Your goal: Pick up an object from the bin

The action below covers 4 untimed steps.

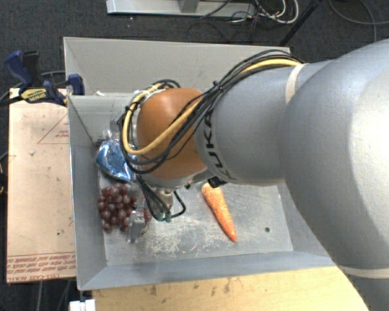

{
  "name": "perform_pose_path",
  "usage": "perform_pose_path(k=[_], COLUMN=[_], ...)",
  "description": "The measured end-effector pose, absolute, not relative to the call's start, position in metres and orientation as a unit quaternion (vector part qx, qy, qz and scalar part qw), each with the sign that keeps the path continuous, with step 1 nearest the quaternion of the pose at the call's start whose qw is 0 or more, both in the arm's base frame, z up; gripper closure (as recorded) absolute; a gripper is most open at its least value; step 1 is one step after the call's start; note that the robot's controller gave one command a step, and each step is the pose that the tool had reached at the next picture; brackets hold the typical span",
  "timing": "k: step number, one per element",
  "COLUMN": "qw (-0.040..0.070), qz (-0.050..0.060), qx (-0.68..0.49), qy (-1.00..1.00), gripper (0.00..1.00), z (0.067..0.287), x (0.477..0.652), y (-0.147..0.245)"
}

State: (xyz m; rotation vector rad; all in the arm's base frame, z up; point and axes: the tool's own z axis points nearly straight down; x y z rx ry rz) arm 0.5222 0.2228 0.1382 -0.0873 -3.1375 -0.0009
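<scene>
The hand (139, 224) sits just right of the dark-red knobbly grape bunch (115, 206); its grip I cannot tell. The bunch is likely light and lumpy: pinch its middle.

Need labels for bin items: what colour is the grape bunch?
The grape bunch is dark red, seen in the camera view.

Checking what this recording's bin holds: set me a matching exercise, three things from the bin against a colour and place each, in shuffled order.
Things:
1. carrot
2. bunch of grapes
3. crinkled wrapper

Colour and place:
A. dark red, near the bin's left wall
B. shiny blue, partly under the arm's orange cover
C. orange, lying alone on the bin floor, right of the other two

Pairs: 1-C, 2-A, 3-B.
</scene>
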Motion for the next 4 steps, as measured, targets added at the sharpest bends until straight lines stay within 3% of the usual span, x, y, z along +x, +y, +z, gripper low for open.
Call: perform_pose_path(k=[1,2,3,4], qw=[-0.001,-0.014,-0.018,-0.018], qz=[-0.001,-0.006,-0.008,-0.008], qx=[-0.085,-0.074,-0.073,-0.073], qy=[-0.996,-0.997,-0.997,-0.997], gripper=[0.0,0.0,1.0,1.0], z=[0.137,0.085,0.091,0.091], x=[0.539,0.539,0.542,0.542], y=[0.23,0.221,0.222,0.222])
